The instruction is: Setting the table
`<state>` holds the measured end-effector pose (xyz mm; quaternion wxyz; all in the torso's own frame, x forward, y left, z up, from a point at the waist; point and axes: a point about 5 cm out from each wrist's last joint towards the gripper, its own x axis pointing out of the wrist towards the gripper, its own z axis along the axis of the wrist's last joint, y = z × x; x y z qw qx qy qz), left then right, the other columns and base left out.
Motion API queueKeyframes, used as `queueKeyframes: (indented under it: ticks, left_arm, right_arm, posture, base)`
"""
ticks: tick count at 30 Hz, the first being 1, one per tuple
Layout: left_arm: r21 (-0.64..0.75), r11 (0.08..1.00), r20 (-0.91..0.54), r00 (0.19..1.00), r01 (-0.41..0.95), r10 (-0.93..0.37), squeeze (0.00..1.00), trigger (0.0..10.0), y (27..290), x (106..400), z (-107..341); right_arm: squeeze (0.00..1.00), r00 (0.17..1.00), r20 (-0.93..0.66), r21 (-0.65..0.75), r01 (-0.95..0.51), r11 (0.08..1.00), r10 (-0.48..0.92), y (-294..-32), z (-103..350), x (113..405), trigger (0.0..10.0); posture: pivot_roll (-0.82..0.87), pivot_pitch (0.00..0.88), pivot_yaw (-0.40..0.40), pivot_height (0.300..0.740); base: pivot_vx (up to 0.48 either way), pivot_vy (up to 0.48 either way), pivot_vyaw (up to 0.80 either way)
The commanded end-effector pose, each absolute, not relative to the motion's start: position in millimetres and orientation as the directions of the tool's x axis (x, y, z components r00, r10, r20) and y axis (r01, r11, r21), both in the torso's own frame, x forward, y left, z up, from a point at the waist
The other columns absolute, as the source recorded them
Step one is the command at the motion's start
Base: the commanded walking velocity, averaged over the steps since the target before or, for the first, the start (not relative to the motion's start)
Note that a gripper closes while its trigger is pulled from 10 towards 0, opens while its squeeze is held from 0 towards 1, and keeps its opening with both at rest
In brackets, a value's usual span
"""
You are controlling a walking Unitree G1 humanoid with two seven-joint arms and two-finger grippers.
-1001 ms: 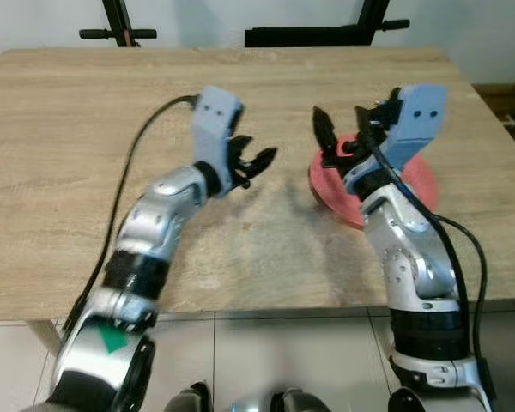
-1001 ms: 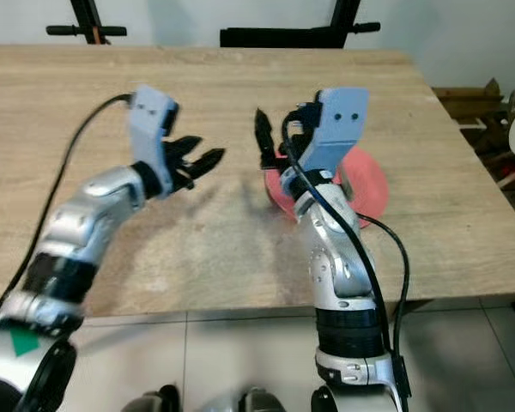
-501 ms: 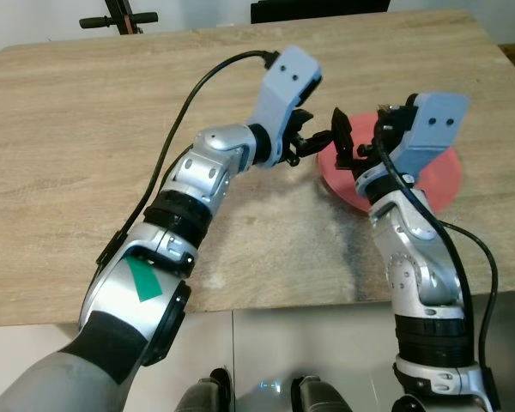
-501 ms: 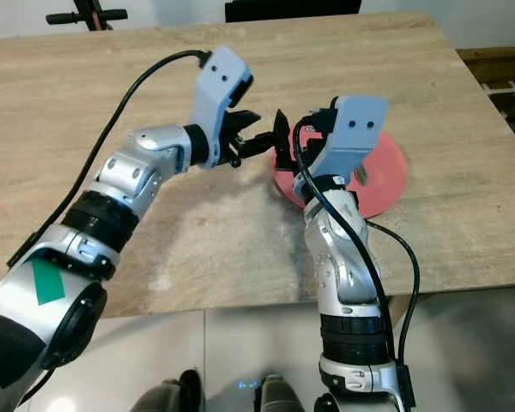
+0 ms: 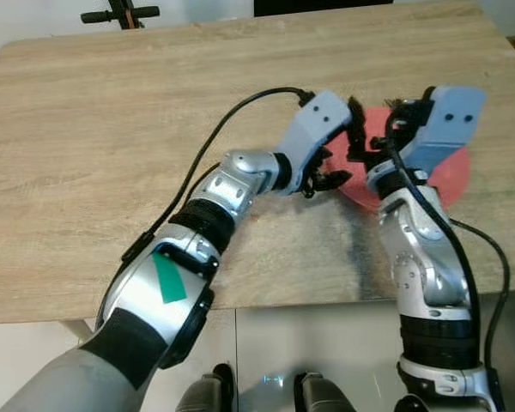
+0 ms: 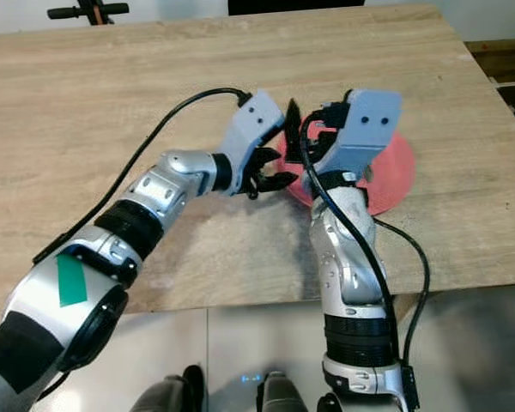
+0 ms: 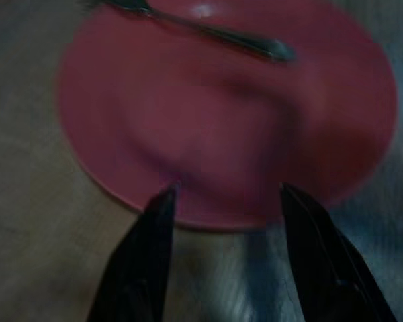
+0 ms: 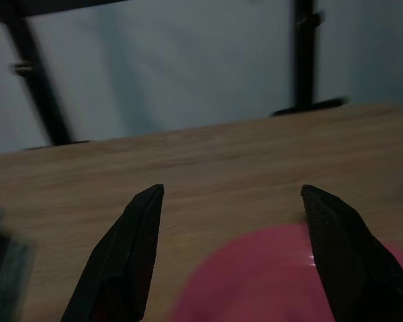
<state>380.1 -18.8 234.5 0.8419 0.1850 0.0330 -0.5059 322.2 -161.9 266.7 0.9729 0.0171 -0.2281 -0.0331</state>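
The left gripper [image 7: 221, 201], fingers parted, hovers at the near rim of a round, smooth red plate [image 7: 242, 127] carrying a metal fork [image 7: 208, 30]. The right gripper [image 8: 232, 208], also spread, hangs above it. The woodgrain bench [image 5: 112, 129] stretches wide leftward.

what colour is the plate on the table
The plate is red-pink, seen best in the left wrist view, with a fork lying on it.
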Motion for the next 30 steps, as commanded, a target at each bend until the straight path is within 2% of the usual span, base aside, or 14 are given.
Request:
queueKeyframes:
  ticks: [1, 5, 8, 12, 15, 16, 19, 30]
  left_arm:
    - [0.293, 0.380, -0.285, 0.460, 0.877, -0.841, 0.00, 10.0, -23.0, 376.9, 224.4]
    - [0.306, 0.373, -0.277, 0.457, 0.876, -0.845, 0.00, 10.0, -27.1, 375.3, 224.1]
    - [0.380, 0.354, -0.313, 0.478, 0.855, -0.821, 0.00, 10.0, -30.2, 374.5, 217.4]
    - [0.448, 0.324, -0.416, 0.515, 0.833, -0.750, 0.00, 10.0, -19.2, 377.7, 202.7]
    - [0.448, 0.324, -0.416, 0.515, 0.833, -0.750, 0.00, 10.0, -19.2, 377.7, 202.7]
    - [0.472, 0.322, -0.463, 0.541, 0.821, -0.702, 0.00, 10.0, -4.0, 382.8, 196.8]
    - [0.502, 0.334, -0.486, 0.580, 0.798, -0.654, 0.00, 10.0, 15.7, 389.6, 195.4]
    - [0.484, 0.407, -0.448, 0.619, 0.774, -0.645, 0.00, 10.0, 48.4, 400.0, 207.7]
  right_arm:
    - [0.00, 0.892, 0.412, 0.010, 0.199, 0.980, -0.185, -177.3, 259.9, 321.2, 10.0]
    - [0.00, 0.902, 0.361, -0.012, 0.258, 0.966, -0.236, -186.6, 251.5, 323.8, 10.0]
    - [0.00, 0.915, 0.293, -0.048, 0.303, 0.952, -0.276, -196.8, 237.8, 325.4, 10.0]
    - [0.00, 0.917, 0.291, -0.064, 0.304, 0.951, -0.273, -197.2, 237.6, 325.9, 10.0]
    - [0.00, 0.917, 0.291, -0.064, 0.304, 0.951, -0.273, -197.2, 237.6, 325.9, 10.0]
    - [0.00, 0.917, 0.295, -0.057, 0.295, 0.954, -0.266, -196.1, 238.4, 327.0, 10.0]
    - [0.00, 0.921, 0.297, -0.052, 0.280, 0.958, -0.253, -194.3, 239.0, 328.8, 10.0]
    - [0.00, 0.929, 0.301, -0.042, 0.236, 0.971, -0.213, -186.3, 243.7, 335.9, 10.0]
  posture:
    - [-0.13, 0.207, 0.164, 0.740]
    - [-0.13, 0.207, 0.164, 0.740]
    - [-0.14, 0.206, 0.160, 0.740]
    - [-0.13, 0.205, 0.159, 0.740]
    - [-0.13, 0.205, 0.159, 0.740]
    - [-0.11, 0.195, 0.157, 0.740]
    - [-0.10, 0.192, 0.154, 0.740]
    - [-0.07, 0.179, 0.134, 0.740]
  base:
    - [0.000, 0.000, 0.00]
    - [0.000, 0.000, 0.00]
    - [0.000, 0.000, 0.00]
    - [0.000, 0.000, 0.00]
    - [0.000, 0.000, 0.00]
    - [0.000, 0.000, 0.00]
    - [0.000, 0.000, 0.00]
    - [0.000, 0.000, 0.00]
